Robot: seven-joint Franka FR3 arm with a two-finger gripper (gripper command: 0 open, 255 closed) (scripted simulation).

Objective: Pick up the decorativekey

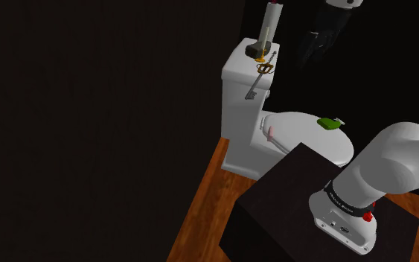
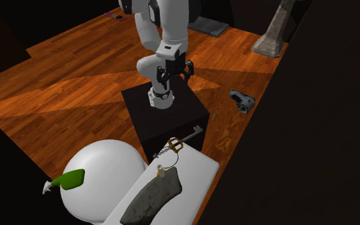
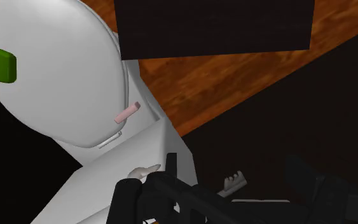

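The decorative key (image 1: 258, 78) has a gold bow and a grey shaft and lies flat on the white toilet tank's lid (image 1: 237, 71). In the second exterior view the key (image 2: 175, 146) rests at the lid's corner, its shaft pointing toward the stand. My black gripper (image 1: 312, 46) hangs in the air, up and to the shoulder view's right of the tank, apart from the key. In the second exterior view the gripper (image 2: 175, 70) is above the stand, fingers apart. In the wrist view the key's grey teeth (image 3: 233, 182) show between the spread fingers, untouched.
A stone-like slab lies on the tank just beyond the key. A green object (image 1: 328, 123) lies on the white toilet seat lid (image 1: 304, 141). The dark stand (image 1: 289, 208) is close in front of the toilet. Wooden floor (image 2: 76, 83) surrounds it, with dark walls nearby.
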